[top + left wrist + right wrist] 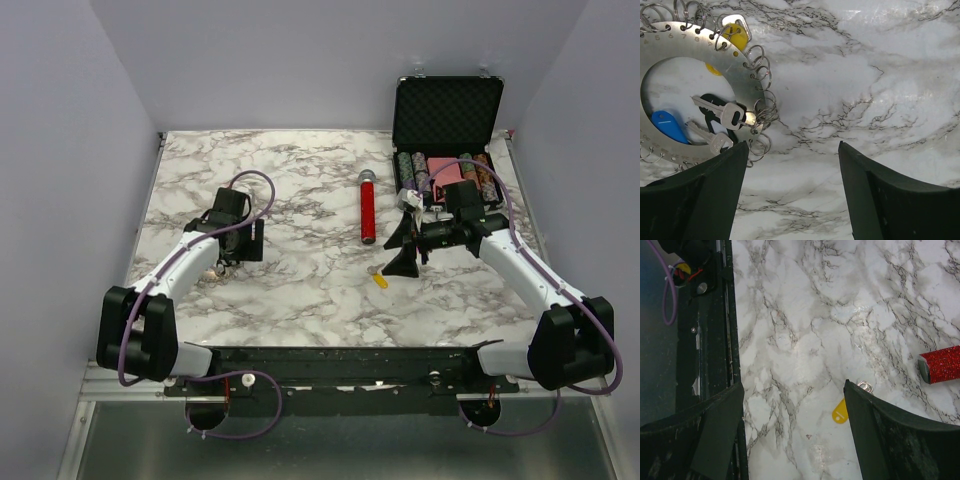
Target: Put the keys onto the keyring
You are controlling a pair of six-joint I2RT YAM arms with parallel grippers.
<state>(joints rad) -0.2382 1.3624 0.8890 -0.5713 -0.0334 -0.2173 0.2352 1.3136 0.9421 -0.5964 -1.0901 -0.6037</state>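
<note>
Showing partial progress: several keys (727, 114) seemingly hang on the keyring (746, 75) beside the spread, empty left hand (792, 150), while one yellow-headed key (840, 411) lies loose on the counter (805, 315) by the spread, empty right hand (793, 385).

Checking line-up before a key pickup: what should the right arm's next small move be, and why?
Probably nudge the right gripper sideways toward the yellow-headed key before lowering. Its jaws are open and empty, but the key lies at the edge of one finger, partly hidden by it, not centred in the gap.
</note>
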